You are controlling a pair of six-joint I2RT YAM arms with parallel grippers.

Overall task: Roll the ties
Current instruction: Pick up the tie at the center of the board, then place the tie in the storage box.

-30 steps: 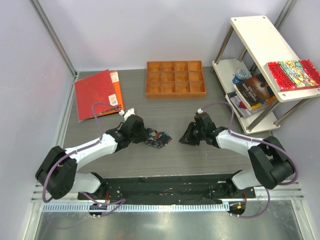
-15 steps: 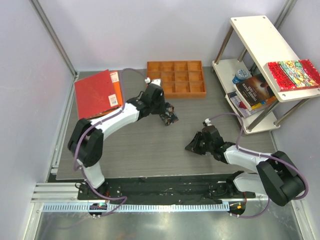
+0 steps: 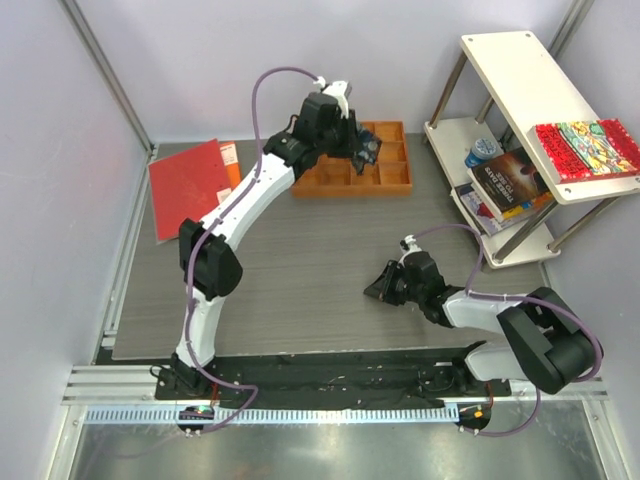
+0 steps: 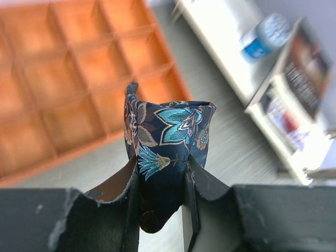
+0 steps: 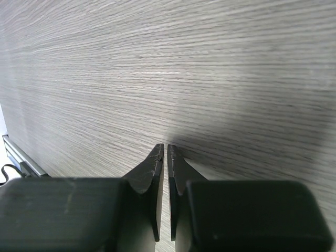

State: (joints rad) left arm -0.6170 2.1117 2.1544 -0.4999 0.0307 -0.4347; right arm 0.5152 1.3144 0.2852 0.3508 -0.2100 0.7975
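Observation:
The rolled navy floral tie (image 4: 167, 137) is clamped between the fingers of my left gripper (image 4: 160, 167). In the top view the left gripper (image 3: 362, 146) holds the tie (image 3: 368, 150) in the air over the right part of the orange wooden compartment tray (image 3: 330, 183). The tray's compartments (image 4: 58, 94) show blurred below the tie in the left wrist view. My right gripper (image 3: 378, 288) rests low over the table at the right, its fingers (image 5: 155, 168) shut with nothing between them.
A red folder (image 3: 190, 186) lies at the back left of the table. A white shelf unit (image 3: 520, 110) at the right holds books, a blue-capped jar (image 3: 484, 150) and a red patterned book (image 3: 586, 148). The grey wood-grain table (image 5: 157, 63) fills the right wrist view.
My left arm has lifted the rolled tie from the table's middle and carried it back and up over the orange tray. The right gripper barely moved and stays shut.

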